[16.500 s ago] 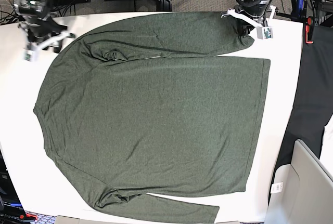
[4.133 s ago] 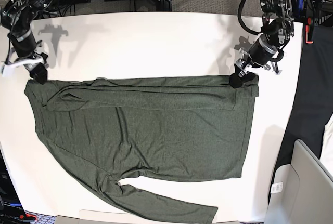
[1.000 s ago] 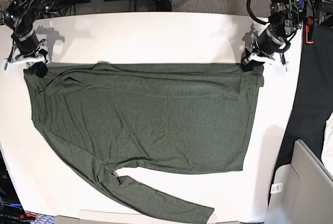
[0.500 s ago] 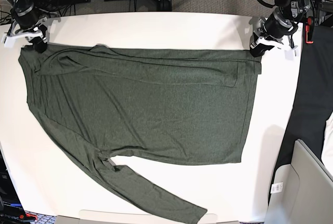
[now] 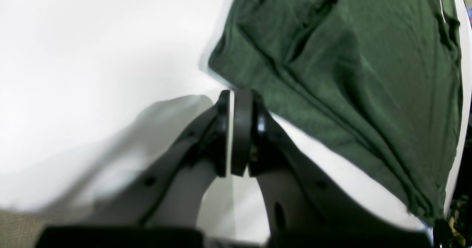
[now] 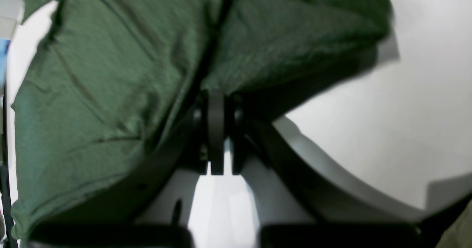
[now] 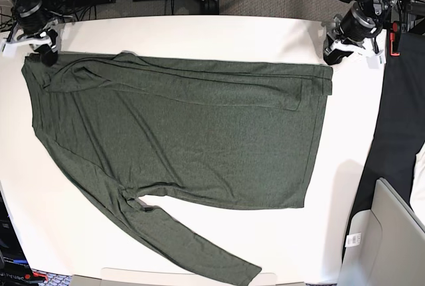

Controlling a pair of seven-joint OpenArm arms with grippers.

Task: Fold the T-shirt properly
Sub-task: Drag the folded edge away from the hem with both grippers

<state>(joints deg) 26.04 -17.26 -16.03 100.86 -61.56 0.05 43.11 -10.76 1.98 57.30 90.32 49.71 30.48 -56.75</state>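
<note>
Left gripper: the left gripper [image 7: 330,56] sits at the far right corner of the table in the base view, its jaws pressed together; in the left wrist view the left gripper's tips [image 5: 236,95] meet right at the cloth's edge, but they hold nothing, and the hem corner lies flat and free.

Right gripper: the right gripper [image 7: 45,56] is at the far left corner, jaws together on the shoulder end; in the right wrist view the fabric drapes straight off the closed tips [image 6: 216,96].

T-shirt: the T-shirt [image 7: 186,133] lies spread across the middle of the table [image 7: 199,34], its far edge held only at the right gripper's end, with 1 sleeve already folded in along that edge and the other sleeve trailing toward the near edge.

Step in hand: as I judge it, drawing the garment back and taut so it lies flat before the next fold.

Doing it well: keep the right grip level and moving evenly, so the far edge stays straight; hold only light tension, since the thin knit stretches and skews easily; release only when the cloth rests on the surface.

Risk: the folded sleeve may slide out of place.

Surface: white, smooth, bare around the garment.

Room: cables and dark equipment behind the far edge; a black cloth and a grey bin to the right.
</note>
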